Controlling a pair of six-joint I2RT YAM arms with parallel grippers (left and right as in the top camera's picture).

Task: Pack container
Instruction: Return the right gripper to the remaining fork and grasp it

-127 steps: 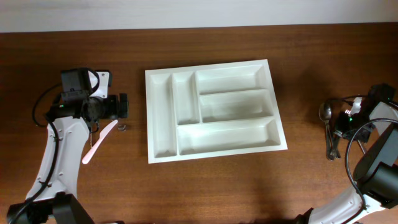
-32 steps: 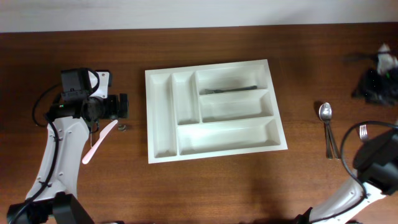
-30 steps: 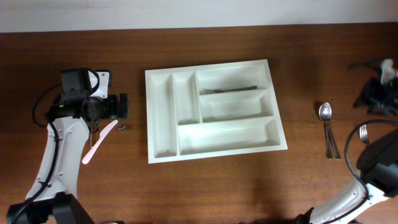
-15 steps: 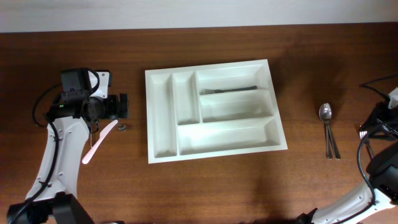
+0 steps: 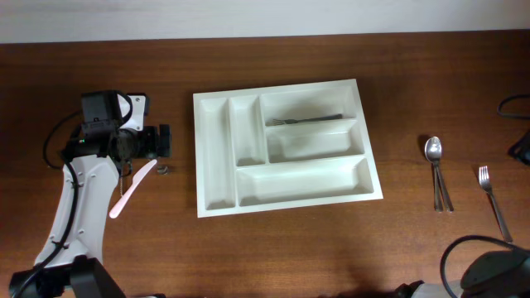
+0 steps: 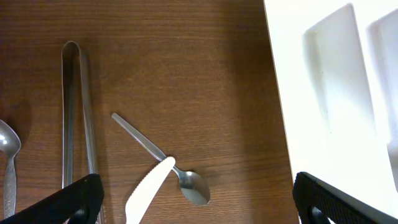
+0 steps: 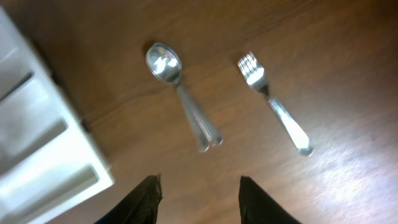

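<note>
Right now the right gripper [image 7: 202, 199] hangs above bare wood with its fingers parted and nothing between them, and the left gripper [image 6: 199, 205] is spread as wide as it goes, also empty

Risks, right side first: the spoon [image 7: 163, 62] lies with a second thin handle tight against its own, so a pinch there could lift both or scissor them apart. The loose fork [image 7: 273, 106] lies flat near it. It is low, slick metal on a smooth table [image 5: 331, 248], so the fingers may skate off or flick it away. The spoon and fork lie at different angles, so a badly turned wrist would close along a handle instead of across it

Left side: the plastic knife [image 6: 146, 193] crosses over the small spoon [image 6: 158, 152], so grabbing either one drags the other. The tongs [image 6: 78, 112] lie just beside them and could get nudged. Another spoon [image 6: 7, 155] shows only at the frame edge

The container [image 5: 214, 157] sits mid-table between the arms, well apart from both piles. Its only content is a fork [image 5: 306, 120] lying close along the divider in the top wide compartment. Another piece dropped there could bounce off the ridge

Materials: the tray is white glossy moulded plastic with rounded compartment corners and raised dividers. The cutlery is polished steel, thin and reflective. The knife is pale matte plastic with a serrated edge, and the tabletop is dark wood grain
</note>
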